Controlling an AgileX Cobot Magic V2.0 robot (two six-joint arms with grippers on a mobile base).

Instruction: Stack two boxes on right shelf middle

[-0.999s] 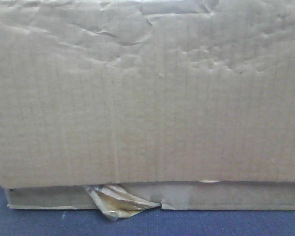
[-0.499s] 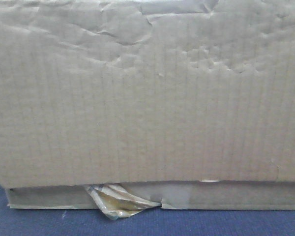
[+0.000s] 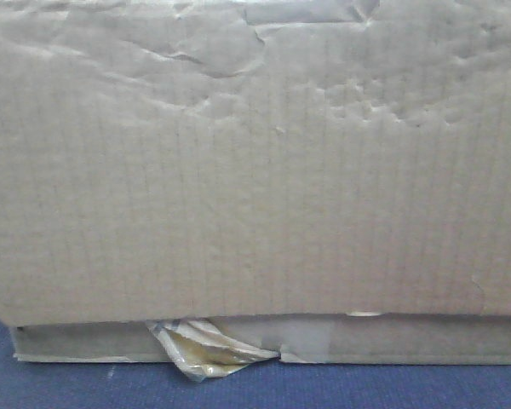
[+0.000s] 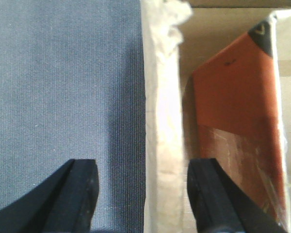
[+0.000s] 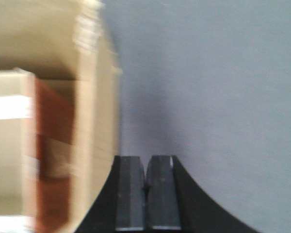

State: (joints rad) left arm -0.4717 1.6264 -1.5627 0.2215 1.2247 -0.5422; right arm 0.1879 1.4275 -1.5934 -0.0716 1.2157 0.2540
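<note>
Cardboard fills the front view: the tall box (image 3: 255,170), creased near its top, sits on the flat box (image 3: 409,341), which rests on blue cloth (image 3: 324,388); a crumpled tape scrap (image 3: 209,349) sticks out from the flat box's front, left of centre. The left gripper (image 4: 144,167) is spread wide astride a pale cardboard wall (image 4: 160,121), one finger over the cloth and the other inside an open box that holds an orange panel (image 4: 237,92); which box this is I cannot tell. The right gripper (image 5: 146,160) is clenched, pads pressed together on nothing, over the cloth just beside a box side (image 5: 99,111).
</note>
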